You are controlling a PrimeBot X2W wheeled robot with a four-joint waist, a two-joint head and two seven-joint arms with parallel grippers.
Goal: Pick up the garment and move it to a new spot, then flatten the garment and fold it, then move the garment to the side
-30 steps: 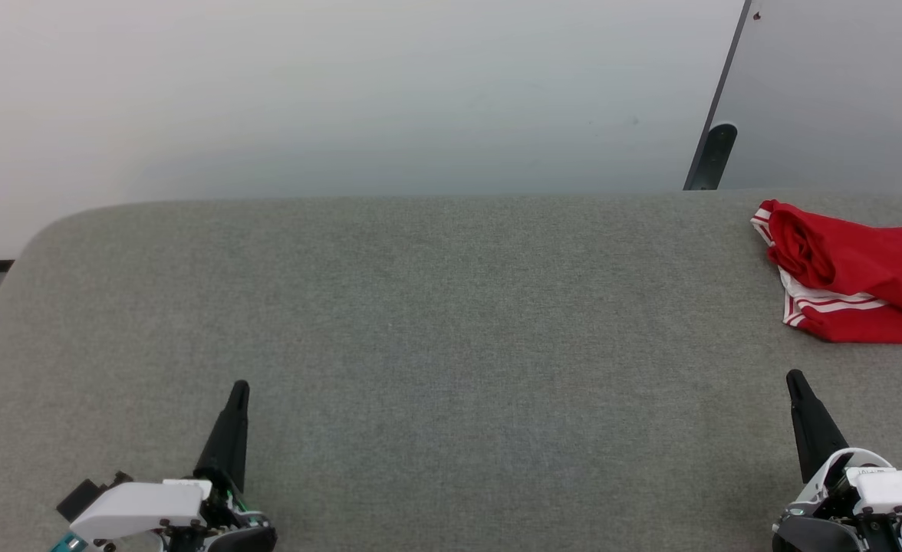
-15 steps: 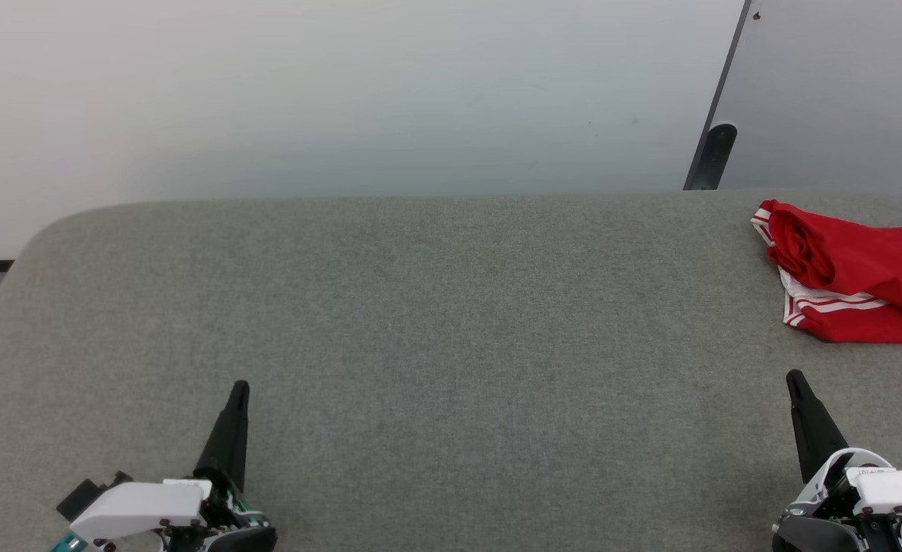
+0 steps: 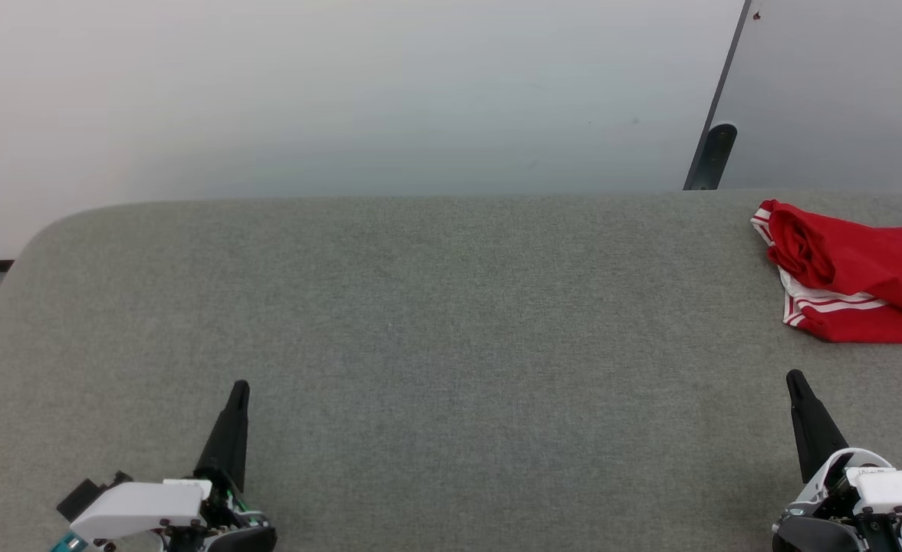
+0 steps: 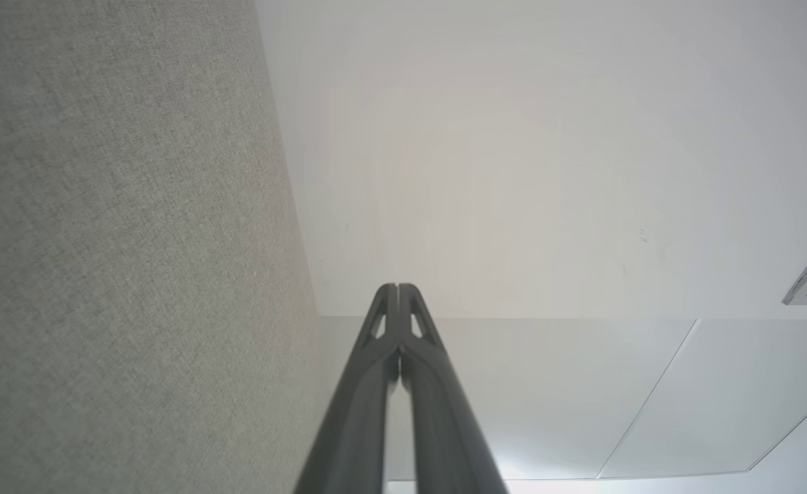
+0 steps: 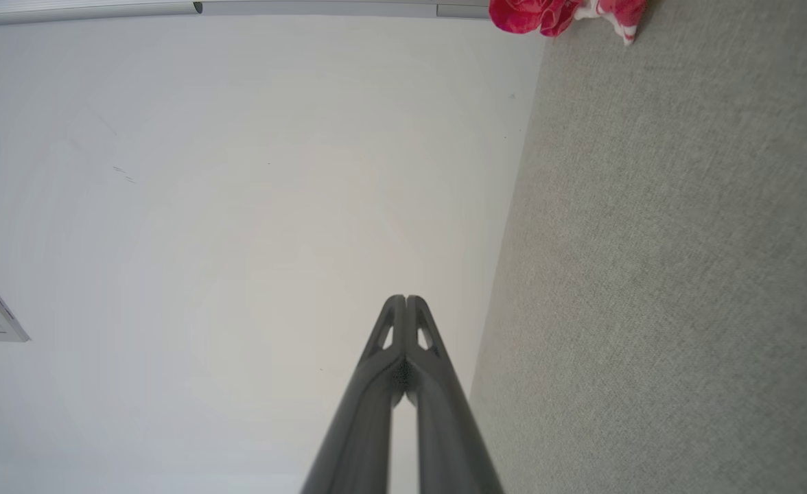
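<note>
Grey fabric table (image 3: 420, 322) before a pale wall (image 3: 344, 92).

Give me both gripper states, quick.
Left gripper: closed, holding nothing.
Right gripper: closed, holding nothing; the garment lies apart from it.

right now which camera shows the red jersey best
Head view: the garment lies bunched at the far right of the grey surface, red cloth and striped white trim clear, though cut by the frame edge. The right wrist view catches a small crumpled bit at its top edge.
</note>
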